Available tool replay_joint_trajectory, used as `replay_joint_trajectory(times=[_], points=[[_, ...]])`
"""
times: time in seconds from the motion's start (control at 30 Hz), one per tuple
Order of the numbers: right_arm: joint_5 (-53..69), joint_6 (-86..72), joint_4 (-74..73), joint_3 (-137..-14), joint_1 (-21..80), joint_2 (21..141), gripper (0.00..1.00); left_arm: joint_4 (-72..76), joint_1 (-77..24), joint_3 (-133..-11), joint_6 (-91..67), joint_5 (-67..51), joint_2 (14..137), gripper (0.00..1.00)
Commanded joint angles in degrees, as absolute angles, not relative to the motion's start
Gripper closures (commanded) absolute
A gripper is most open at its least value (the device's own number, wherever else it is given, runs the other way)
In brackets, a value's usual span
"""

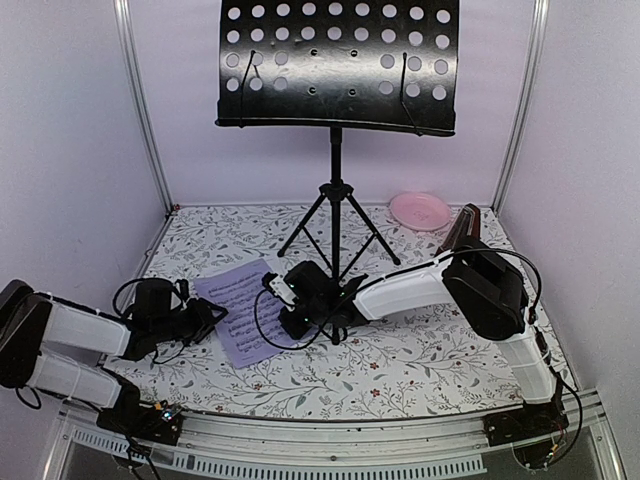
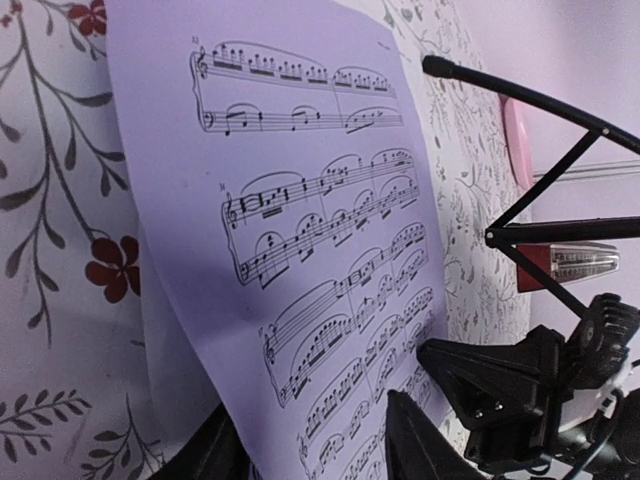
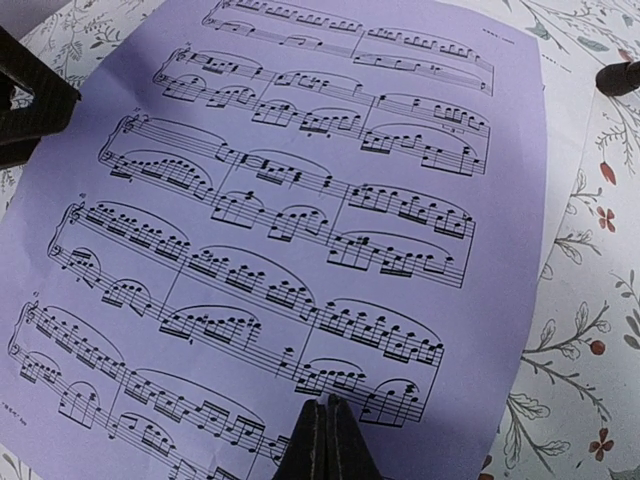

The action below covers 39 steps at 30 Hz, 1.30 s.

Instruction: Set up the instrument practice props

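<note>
The black perforated music stand desk stands on its tripod legs mid-table. A sheet-music page lies on the floral table in front of it, with a second page's edge showing beneath. My left gripper is open, its fingers either side of the page's near edge. My right gripper is shut, its tips resting on top of the page. The red-brown metronome stands at the back right, behind my right arm.
A pink round plate lies at the back right beside the metronome. One tripod foot rests just past the pages' far corner. White walls and metal posts close in the table on three sides.
</note>
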<state>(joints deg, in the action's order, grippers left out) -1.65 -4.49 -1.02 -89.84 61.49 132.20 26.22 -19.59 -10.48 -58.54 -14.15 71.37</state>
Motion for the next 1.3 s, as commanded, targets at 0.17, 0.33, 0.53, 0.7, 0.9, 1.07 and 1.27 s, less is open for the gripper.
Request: replay_joint_trajectory(times=[0.17, 0.33, 0.53, 0.7, 0.9, 1.07, 1.27], points=[[1.17, -4.57, 0.29, -88.97, 61.79, 131.9, 0.97, 33.02, -18.97, -13.14, -56.25, -15.64, 79.17, 0.63], [2.99, -4.65, 1.53, -87.51, 61.72, 128.54, 0.92, 30.15, -18.96, -16.11, -52.93, -15.73, 81.15, 0.82], [8.02, -6.04, 5.67, -81.73, 60.53, 117.32, 0.62, 20.33, -19.04, -19.22, -43.03, -15.04, 73.25, 1.0], [19.17, -10.35, 12.46, -73.42, 56.63, 106.84, 0.31, 11.56, -18.9, -21.16, -32.71, -16.58, 59.23, 1.0], [30.93, -18.6, 20.79, -63.38, 50.35, 96.78, 0.11, 5.96, -18.83, -22.92, -25.78, -26.12, 43.33, 1.0], [32.48, -18.01, 20.92, -60.25, 49.66, 91.04, 0.05, 4.33, -19.03, -26.21, -26.42, -38.37, 38.1, 1.0], [33.25, -18.12, 23.41, -56.01, 49.59, 85.92, 0.03, 4.32, -19.38, -30.02, -27.2, -50.99, 31.37, 1.0]])
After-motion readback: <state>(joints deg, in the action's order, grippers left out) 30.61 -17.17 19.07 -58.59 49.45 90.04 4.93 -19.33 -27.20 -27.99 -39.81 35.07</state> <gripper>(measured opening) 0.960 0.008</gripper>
